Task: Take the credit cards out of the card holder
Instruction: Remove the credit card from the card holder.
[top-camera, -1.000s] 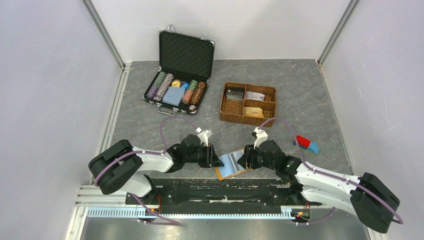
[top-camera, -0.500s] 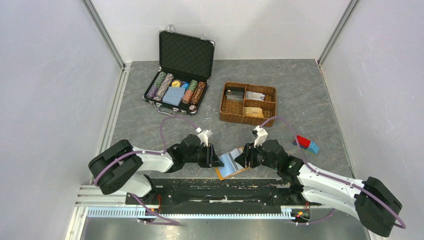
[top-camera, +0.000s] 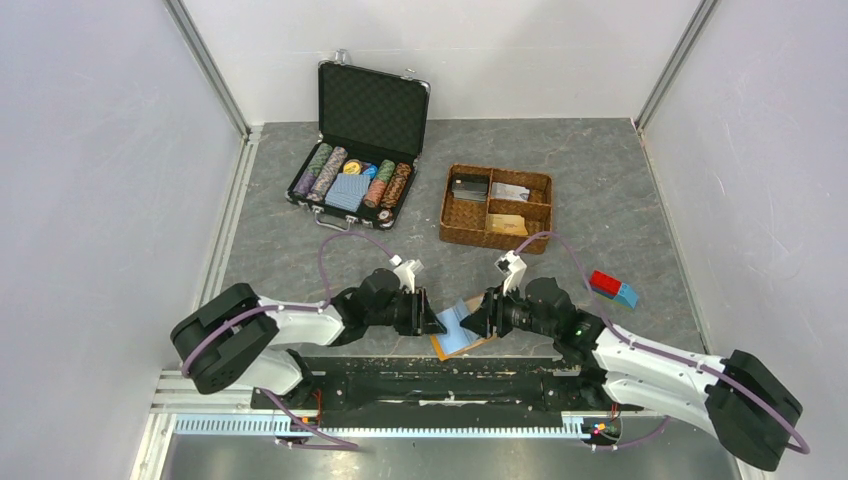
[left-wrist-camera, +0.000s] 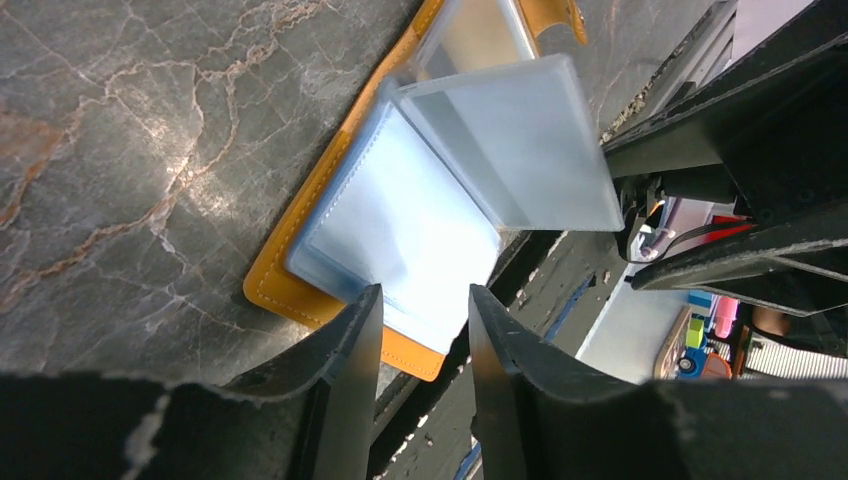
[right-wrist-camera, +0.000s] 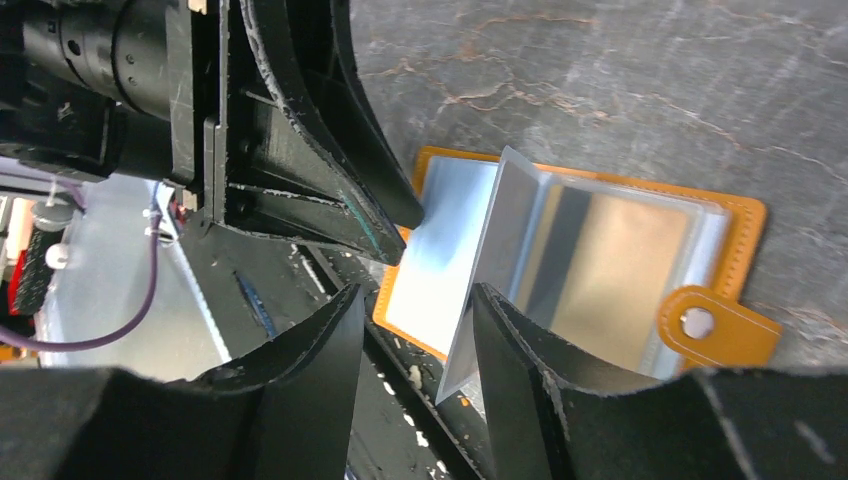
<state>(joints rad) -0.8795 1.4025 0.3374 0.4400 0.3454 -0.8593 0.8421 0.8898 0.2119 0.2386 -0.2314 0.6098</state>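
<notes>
The card holder (top-camera: 452, 340) lies open at the table's near edge, orange-tan with pale blue clear sleeves. It also shows in the left wrist view (left-wrist-camera: 300, 215) and the right wrist view (right-wrist-camera: 735, 225). My left gripper (top-camera: 436, 323) (left-wrist-camera: 424, 292) is open, its tips at the holder's left end over the flat sleeves. My right gripper (top-camera: 472, 320) (right-wrist-camera: 415, 297) is open, and a raised sleeve page (right-wrist-camera: 500, 250) leans against one finger's inner side. A tan shape (right-wrist-camera: 620, 260) shows through the sleeves; I cannot tell whether it is one of the credit cards.
A black case (top-camera: 372, 105) with poker chips and a blue card stack (top-camera: 348, 191) stands open at the back. A brown divided basket (top-camera: 445, 215) is to its right. A red-and-blue block (top-camera: 612, 287) lies behind the right arm. A black rail (top-camera: 430, 370) runs along the near edge.
My right gripper has moved left over the card holder, and a sleeve page has swung up and to the left with it. The left gripper has stayed in place.
</notes>
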